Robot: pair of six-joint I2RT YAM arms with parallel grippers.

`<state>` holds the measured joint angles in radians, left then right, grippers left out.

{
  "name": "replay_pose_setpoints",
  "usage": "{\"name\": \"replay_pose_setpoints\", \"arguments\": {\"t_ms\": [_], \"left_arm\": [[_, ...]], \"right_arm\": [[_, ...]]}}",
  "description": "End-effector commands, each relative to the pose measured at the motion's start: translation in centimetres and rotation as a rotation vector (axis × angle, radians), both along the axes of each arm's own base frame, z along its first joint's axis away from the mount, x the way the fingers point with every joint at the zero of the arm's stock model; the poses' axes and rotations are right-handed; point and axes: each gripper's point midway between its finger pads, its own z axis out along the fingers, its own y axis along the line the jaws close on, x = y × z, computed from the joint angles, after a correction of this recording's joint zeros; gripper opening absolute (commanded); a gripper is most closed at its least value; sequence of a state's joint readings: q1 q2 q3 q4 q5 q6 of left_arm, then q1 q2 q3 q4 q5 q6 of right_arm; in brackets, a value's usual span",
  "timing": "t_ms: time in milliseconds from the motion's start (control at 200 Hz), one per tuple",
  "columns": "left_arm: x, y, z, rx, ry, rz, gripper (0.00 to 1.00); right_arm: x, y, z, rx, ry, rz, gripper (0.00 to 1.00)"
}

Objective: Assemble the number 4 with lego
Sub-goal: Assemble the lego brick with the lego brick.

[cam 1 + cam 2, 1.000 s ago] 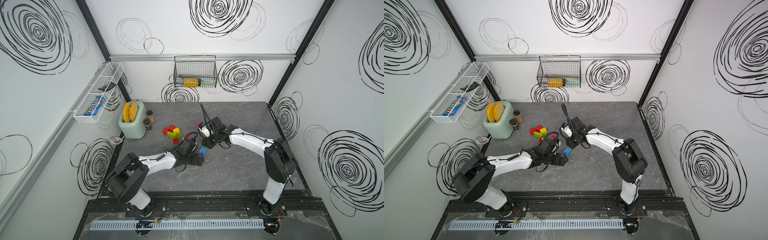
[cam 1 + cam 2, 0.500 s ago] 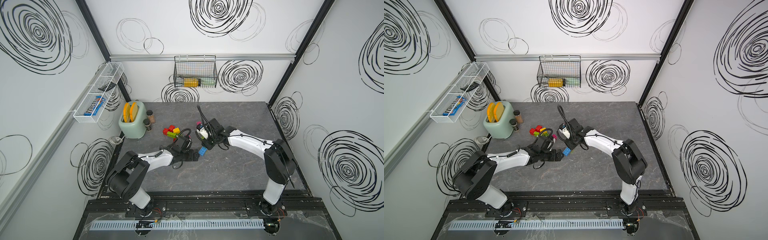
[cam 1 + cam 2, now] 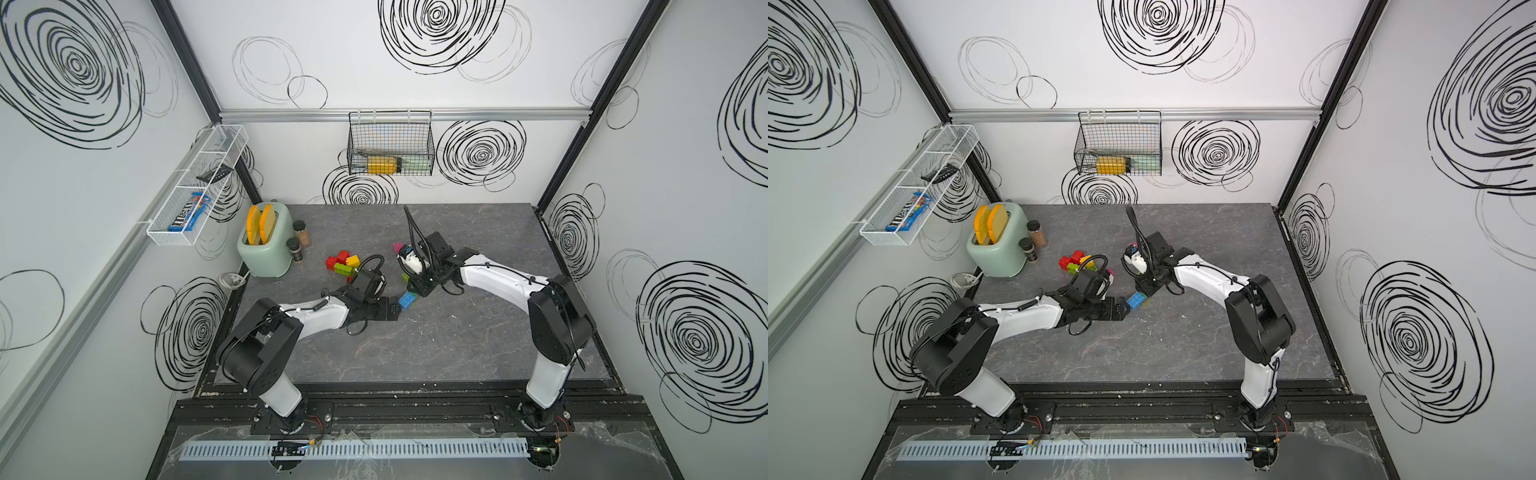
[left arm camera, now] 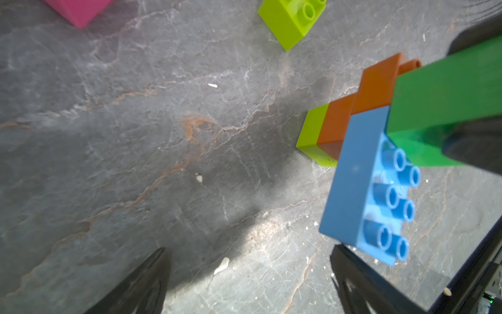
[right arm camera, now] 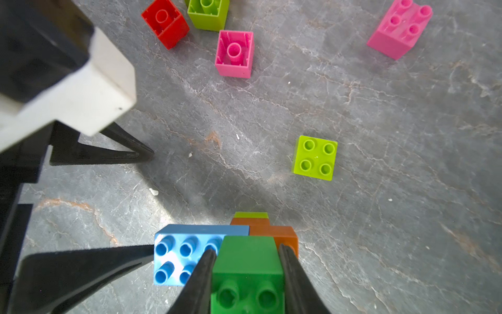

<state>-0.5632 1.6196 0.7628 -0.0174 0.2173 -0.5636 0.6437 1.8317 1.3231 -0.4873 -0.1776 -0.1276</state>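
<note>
Mid-build, joining step. My right end effector [image 5: 245, 250] pinched on green brick [image 5: 247, 265], top of lego stack [image 5: 252, 231] on bench [image 5: 380, 190]. Blue brick [image 5: 176, 255] just beside its tips, orange brick [image 5: 284, 235] beyond. My left end effector [image 4: 247, 248] gapes wide, empty, one tip at blue brick's end (touching? cannot tell). Next, likely: fetch loose lime brick [image 5: 315, 158] ahead. That calls for steady stack, aligned studs.

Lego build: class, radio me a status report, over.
Right gripper shut on green brick, over blue brick. Left gripper open beside it. Loose lime brick lies apart.
</note>
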Motion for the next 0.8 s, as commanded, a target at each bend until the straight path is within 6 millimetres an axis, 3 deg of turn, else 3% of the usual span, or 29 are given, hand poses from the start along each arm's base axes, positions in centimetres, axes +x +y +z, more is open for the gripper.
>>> {"name": "replay_pose_setpoints", "arguments": {"t_ms": [0,175,320,570,691,796], "left_arm": [[1.1,-0.2,0.2,-0.008,-0.010,0.010,0.96],[1.4,1.5,1.0,-0.029,-0.030,0.054,0.96],[1.6,3.9,1.7,-0.012,-0.065,0.119,0.96],[2.8,6.1,4.6,-0.010,-0.166,0.195,0.96],[3.2,6.1,5.2,-0.008,-0.175,0.192,0.96],[3.3,6.0,5.4,-0.011,-0.176,0.193,0.96]], "right_arm": [[-5.3,-6.4,-8.4,-0.344,0.229,-0.085,0.00],[-7.5,-8.5,-10.2,-0.536,0.161,-0.146,0.00],[-9.0,-9.2,-11.1,-0.535,0.220,-0.250,0.00],[-5.8,-4.3,-4.2,-0.189,0.204,-0.531,0.00],[-5.1,-3.0,-3.1,-0.094,0.228,-0.605,0.00],[-4.8,-2.5,-3.1,-0.079,0.234,-0.629,0.10]]}}
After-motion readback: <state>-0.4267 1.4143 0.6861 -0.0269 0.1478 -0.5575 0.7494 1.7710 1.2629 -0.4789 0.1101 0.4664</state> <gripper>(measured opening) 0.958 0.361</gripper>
